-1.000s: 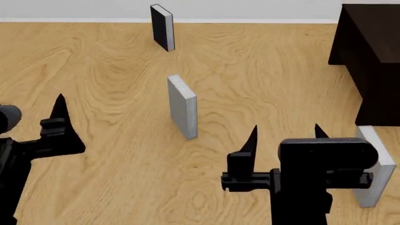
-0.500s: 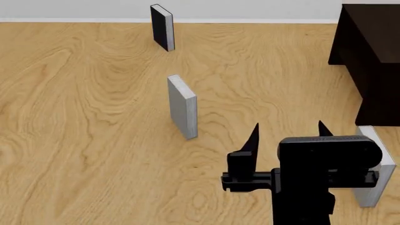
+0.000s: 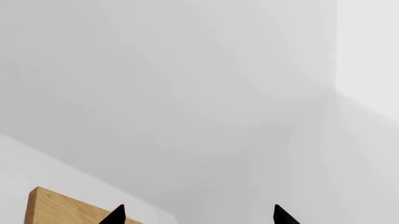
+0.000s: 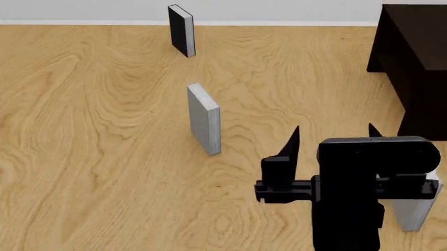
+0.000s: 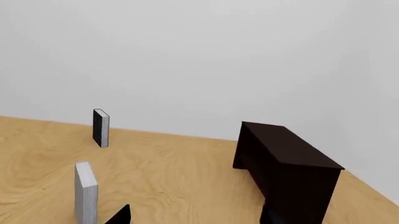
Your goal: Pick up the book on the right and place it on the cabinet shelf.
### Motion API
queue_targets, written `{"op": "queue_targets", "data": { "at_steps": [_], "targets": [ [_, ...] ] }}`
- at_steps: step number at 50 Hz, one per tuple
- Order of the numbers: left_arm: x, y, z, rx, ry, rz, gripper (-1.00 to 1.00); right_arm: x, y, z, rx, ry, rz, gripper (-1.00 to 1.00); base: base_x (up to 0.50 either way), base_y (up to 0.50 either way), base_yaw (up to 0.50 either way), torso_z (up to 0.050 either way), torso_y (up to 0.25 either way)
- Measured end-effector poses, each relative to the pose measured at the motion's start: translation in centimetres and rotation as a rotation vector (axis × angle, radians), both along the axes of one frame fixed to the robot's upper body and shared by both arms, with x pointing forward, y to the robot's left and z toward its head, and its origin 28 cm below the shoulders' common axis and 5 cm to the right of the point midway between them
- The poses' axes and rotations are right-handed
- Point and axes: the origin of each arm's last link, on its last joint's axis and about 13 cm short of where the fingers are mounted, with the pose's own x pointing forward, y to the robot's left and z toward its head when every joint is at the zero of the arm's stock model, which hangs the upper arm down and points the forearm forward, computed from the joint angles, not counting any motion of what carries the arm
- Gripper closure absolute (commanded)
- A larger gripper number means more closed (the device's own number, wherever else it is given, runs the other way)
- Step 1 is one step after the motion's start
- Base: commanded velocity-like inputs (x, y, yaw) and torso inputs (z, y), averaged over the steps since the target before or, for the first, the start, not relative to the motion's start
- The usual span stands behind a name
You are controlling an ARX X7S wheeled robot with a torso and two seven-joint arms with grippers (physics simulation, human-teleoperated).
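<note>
The book [image 4: 413,212] stands upright on the floor at the lower right of the head view, pale grey and mostly hidden behind my right arm. My right gripper [image 4: 334,130] is open and empty, held above and to the left of the book without touching it. In the right wrist view the right gripper [image 5: 194,217] faces the back wall, between the middle grey book [image 5: 86,191] and the dark cabinet [image 5: 283,163]. The cabinet [image 4: 412,63] stands at the far right; its shelf is hidden. My left gripper [image 3: 197,215] is open and empty, facing a white wall.
A second grey book [image 4: 204,119] stands upright mid-floor, left of my right gripper. A black-covered book [image 4: 181,30] stands near the back wall, also seen as the black book [image 5: 100,128]. Wooden floor [image 4: 104,157] spreads to the left.
My left gripper has left the head view. My right gripper has moved up and a little to the right, covering more of the book.
</note>
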Motion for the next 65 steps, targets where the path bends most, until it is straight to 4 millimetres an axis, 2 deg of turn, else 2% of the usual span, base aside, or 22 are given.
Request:
{"op": "queue_targets", "data": {
  "at_steps": [19,65],
  "targets": [
    [-0.5,0.0,0.2,0.021,-0.009,0.026,-1.0,-0.2,-0.2,1.9,-0.006,-0.008,-0.004,-1.0,0.03,0.0,0.0,0.0,0.0],
    [-0.5,-0.2,0.1,0.037,0.005,0.022,-1.0,-0.6,-0.2,2.1,-0.004,-0.003,0.012,-1.0,0.27,0.0,0.0,0.0,0.0]
  ]
}}
